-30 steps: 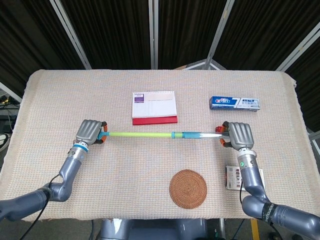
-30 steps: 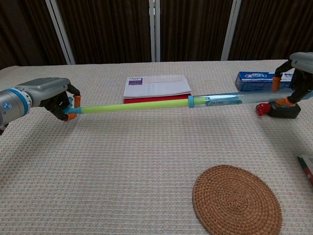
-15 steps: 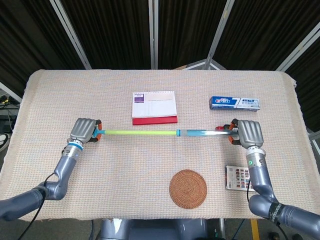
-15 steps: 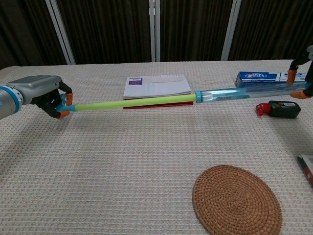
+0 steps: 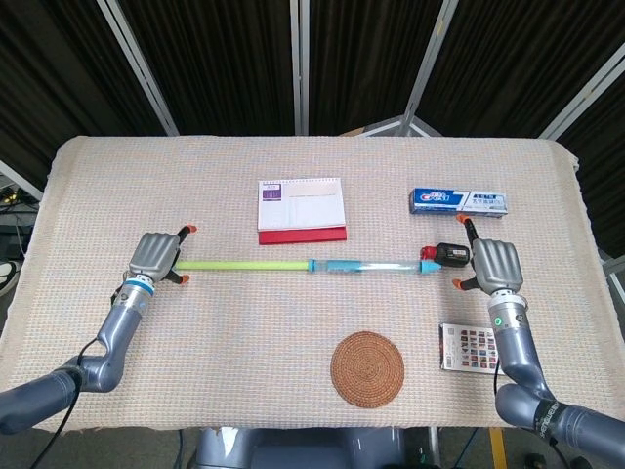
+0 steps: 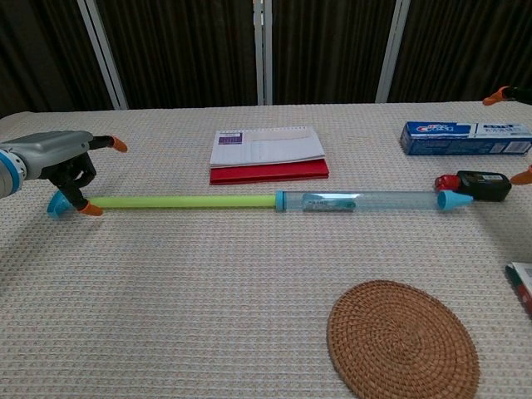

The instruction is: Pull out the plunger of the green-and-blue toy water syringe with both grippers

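Both hands, the left hand [image 5: 154,256] and right hand [image 5: 493,265], spread their fingers and hold nothing while the toy water syringe [image 6: 249,200] lies mid-table, green plunger [image 6: 183,201] drawn out of its clear barrel [image 6: 362,200].

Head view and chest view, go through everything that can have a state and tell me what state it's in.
Toy water syringe: lying on the table, plunger pulled out.
Left robot hand: open, fingers apart beside the plunger's end.
Right robot hand: open, apart from the syringe's tip.
Toothpaste box: lying flat.
Calendar: lying on the table.

Green-and-blue syringe [image 6: 249,200], red-white calendar [image 6: 267,154], brown woven coaster [image 6: 403,339].
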